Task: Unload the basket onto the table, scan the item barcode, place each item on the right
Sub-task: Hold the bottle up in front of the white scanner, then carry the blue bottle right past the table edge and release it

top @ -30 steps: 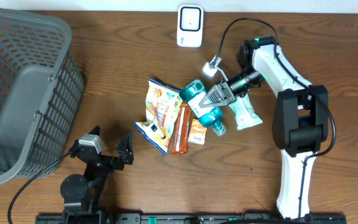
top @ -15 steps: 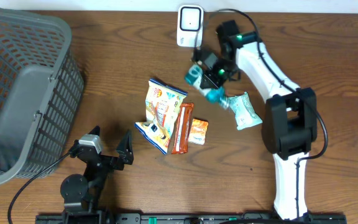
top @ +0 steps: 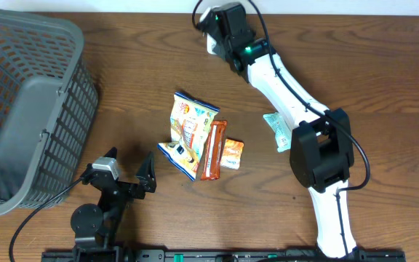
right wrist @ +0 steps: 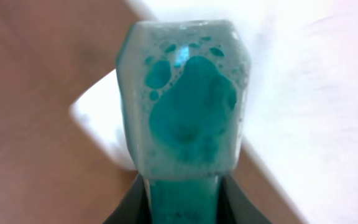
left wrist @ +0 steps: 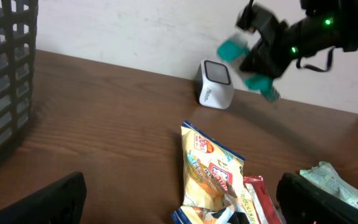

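Right end effector (left wrist: 257,62) was clamped on a teal liquid bottle (right wrist: 185,112), held aloft just right of the white barcode scanner (left wrist: 215,92) at the surface's (top: 122,73) far edge, left end effector (top: 128,166) gaped wide and empty at near left, snack packets (top: 195,135) lay mid-surface between them, grey basket (top: 28,109) stood at left

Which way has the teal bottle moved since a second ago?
Yes. The teal bottle left the snack pile and went to the back edge of the table; the right gripper holds it by the white scanner.
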`<control>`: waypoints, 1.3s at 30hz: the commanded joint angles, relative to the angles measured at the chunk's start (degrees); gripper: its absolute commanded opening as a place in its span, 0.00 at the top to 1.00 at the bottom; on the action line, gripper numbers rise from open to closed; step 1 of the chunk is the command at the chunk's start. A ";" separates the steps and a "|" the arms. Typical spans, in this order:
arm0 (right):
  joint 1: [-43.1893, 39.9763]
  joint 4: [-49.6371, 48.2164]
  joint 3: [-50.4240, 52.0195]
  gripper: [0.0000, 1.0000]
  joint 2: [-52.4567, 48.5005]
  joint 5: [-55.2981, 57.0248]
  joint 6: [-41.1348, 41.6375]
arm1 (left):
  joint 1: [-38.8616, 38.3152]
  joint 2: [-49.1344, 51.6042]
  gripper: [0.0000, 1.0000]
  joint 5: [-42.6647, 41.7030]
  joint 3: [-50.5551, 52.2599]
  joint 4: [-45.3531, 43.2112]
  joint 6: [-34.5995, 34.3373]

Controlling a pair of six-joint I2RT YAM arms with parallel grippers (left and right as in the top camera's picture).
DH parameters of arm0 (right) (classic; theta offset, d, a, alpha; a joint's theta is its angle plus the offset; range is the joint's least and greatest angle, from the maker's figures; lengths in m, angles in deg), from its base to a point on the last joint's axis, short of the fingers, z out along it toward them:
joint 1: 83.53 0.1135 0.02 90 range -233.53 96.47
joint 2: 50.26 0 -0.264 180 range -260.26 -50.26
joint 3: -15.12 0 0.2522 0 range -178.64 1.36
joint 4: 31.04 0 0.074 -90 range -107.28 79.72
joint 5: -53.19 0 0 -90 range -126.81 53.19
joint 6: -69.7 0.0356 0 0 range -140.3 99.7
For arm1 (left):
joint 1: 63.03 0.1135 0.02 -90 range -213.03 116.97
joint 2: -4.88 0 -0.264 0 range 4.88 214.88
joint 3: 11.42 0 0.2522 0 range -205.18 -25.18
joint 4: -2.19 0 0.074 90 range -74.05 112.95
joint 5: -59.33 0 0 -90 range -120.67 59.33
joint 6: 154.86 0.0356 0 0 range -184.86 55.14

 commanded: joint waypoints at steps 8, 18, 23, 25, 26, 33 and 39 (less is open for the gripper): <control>0.37 -20.70 -1.79 0.99 -7.69 15.72 -13.84 | 0.28 0.02 0.02 -0.92 1.62 0.63 0.15; 1.68 -27.41 -1.79 0.99 -10.60 20.55 -21.55 | 0.28 0.02 0.02 -0.92 1.62 0.63 0.15; 1.92 -25.81 -1.79 0.99 -8.20 22.47 -21.49 | 0.28 0.02 0.02 -0.92 1.62 0.63 0.15; 1.77 -23.47 -1.79 0.99 -6.05 22.95 -19.82 | 0.28 0.02 0.02 -0.92 1.62 0.63 0.15; 1.49 -21.64 -1.79 0.99 -4.96 22.91 -18.36 | 0.28 0.02 0.02 -0.92 1.62 0.63 0.15; -5.55 -4.35 -1.77 0.99 3.17 21.77 -5.57 | 0.28 0.02 0.02 -0.92 1.62 0.63 0.15; -17.20 3.87 -1.57 0.99 4.59 21.14 -1.44 | 0.28 0.02 0.02 -0.92 1.62 0.63 0.15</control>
